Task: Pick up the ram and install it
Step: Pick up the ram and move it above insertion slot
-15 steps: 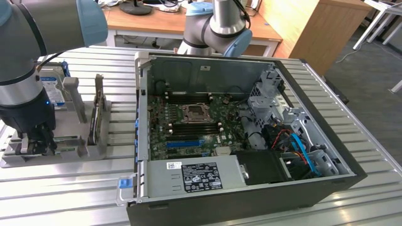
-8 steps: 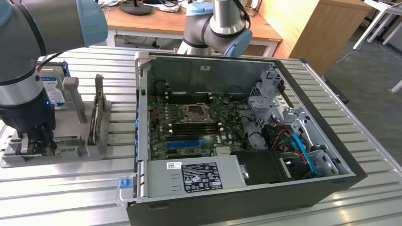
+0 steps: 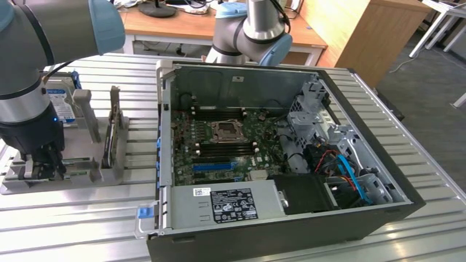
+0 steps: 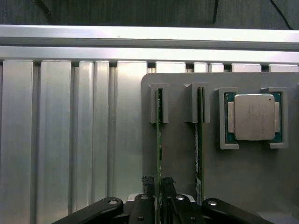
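Gripper open astride the ram, standing on edge in grey holder, beside open computer case

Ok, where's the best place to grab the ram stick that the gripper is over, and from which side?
I'd take the ram by its two flat faces near mid-length, coming straight down onto its free long edge. It stands on edge in the gray holder, its end caught in a slot bracket, so only edge and faces are open. The gripper sits astride it that way.
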Controlling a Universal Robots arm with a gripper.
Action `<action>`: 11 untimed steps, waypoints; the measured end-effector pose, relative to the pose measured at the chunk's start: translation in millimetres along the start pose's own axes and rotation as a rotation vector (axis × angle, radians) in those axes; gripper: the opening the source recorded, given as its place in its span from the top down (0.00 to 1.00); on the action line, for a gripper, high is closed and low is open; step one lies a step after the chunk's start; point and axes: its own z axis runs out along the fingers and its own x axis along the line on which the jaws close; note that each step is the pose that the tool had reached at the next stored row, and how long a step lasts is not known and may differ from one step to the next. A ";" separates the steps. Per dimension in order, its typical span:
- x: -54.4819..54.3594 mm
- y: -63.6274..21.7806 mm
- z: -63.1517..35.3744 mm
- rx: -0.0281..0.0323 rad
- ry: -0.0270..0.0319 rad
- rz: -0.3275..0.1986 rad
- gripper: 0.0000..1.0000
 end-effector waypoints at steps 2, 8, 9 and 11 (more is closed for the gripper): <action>0.0 0.0 0.0 0.0000 0.0000 0.000 0.79; 0.0 0.0 0.0 0.0000 -0.0001 0.000 0.79; 0.0 0.0 0.0 0.0000 -0.0001 0.000 0.79; 0.0 0.0 0.0 0.0000 -0.0001 0.000 0.80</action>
